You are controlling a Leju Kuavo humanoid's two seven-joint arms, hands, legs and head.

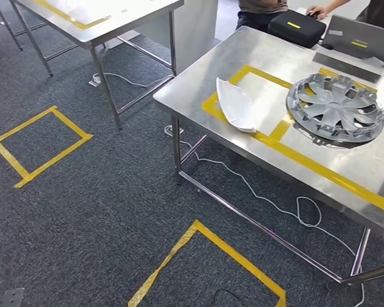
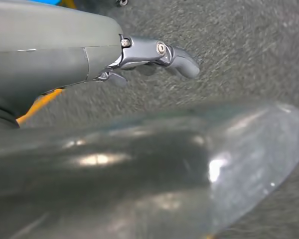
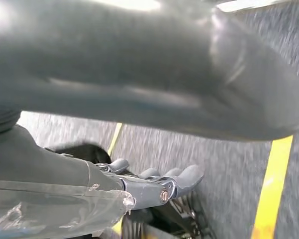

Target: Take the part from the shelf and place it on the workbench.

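A white part [image 1: 236, 104] is lying on the steel table [image 1: 190, 89], across the near edge of a yellow tape outline [image 1: 272, 133]. Just beside it, inside the next taped area, a grey hubcap [image 1: 336, 107] is resting flat. At the far end of the table a black case [image 1: 296, 27] and a laptop [image 1: 361, 39] are sitting, with a person's hand [image 1: 317, 11] reaching in by them.

The left robot hand [image 2: 155, 55] is hanging over grey carpet, fingers stretched out straight and grasping nothing. The right robot hand [image 3: 159, 184] is also hanging over the carpet near a yellow floor line [image 3: 272, 189], fingers extended and released. Both are well apart from the part.
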